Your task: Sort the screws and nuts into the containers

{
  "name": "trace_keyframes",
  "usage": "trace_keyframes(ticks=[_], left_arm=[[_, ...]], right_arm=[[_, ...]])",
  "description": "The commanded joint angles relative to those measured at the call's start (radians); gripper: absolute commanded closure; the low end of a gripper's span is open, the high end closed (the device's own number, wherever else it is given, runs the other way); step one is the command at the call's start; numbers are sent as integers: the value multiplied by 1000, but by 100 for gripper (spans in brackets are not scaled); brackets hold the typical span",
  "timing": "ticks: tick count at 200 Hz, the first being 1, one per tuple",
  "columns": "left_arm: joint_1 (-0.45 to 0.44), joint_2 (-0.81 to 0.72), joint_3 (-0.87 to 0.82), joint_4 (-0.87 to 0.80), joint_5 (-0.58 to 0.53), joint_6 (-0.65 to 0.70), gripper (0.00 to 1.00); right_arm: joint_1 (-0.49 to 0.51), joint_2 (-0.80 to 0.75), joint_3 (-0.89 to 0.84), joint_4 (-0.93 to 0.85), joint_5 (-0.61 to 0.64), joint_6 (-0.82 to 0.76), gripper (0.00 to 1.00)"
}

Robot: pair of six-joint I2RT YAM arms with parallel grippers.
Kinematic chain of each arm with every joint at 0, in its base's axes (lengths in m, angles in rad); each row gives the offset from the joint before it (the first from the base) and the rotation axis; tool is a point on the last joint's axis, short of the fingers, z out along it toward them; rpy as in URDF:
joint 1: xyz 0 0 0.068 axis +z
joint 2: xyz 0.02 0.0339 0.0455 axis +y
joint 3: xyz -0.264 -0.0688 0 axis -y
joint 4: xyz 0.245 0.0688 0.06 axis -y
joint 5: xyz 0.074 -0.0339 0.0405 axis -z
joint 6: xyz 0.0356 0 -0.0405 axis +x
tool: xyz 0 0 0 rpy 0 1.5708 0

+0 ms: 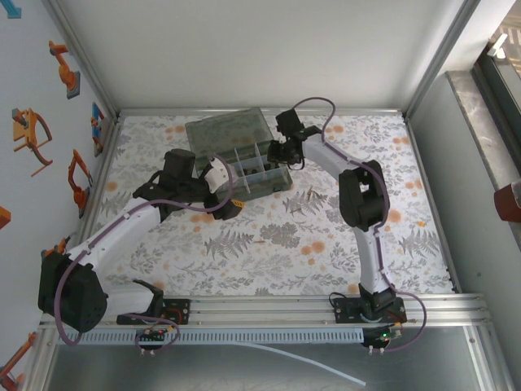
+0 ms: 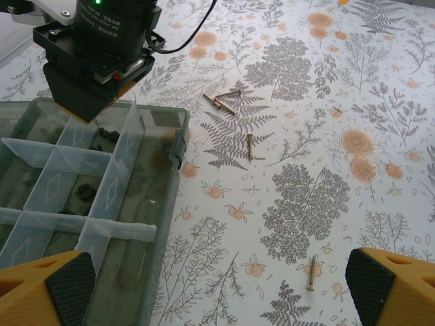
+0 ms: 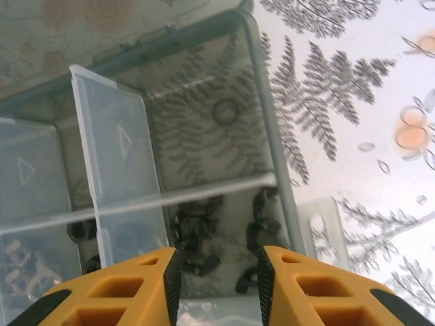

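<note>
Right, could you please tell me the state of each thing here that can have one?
organiser box: lid open, laid back
left end effector: open wide, empty
right end effector: open, empty, over the box
screws: loose on the table, unsorted
black pieces: lying inside the box

Both arms reach forward, left end effector (image 2: 217, 288) spread wide, right end effector (image 3: 216, 275) parted narrowly.
</note>
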Motion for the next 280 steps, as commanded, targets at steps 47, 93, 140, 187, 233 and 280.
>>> trace_keyframes(ticks=[47,93,140,187,233,280], left_arm=[[-4,-4,-2,17,170,-35,3],[-50,15,-2,7,180,-35,3],[-59,11,-2,-4,167,-22,3],[-58,10,0,-8,168,-21,3],[-59,13,3,-11,167,-20,3],[-60,15,4,-15,167,-19,3]], right_arm=[[32,-440,-532,45,96,-131,37],[80,-465,-671,49,146,-214,24],[111,-407,-642,48,189,-237,18],[138,-326,-601,-15,252,-225,23],[147,-294,-588,-35,261,-182,29],[171,-261,-564,-89,290,-165,38]])
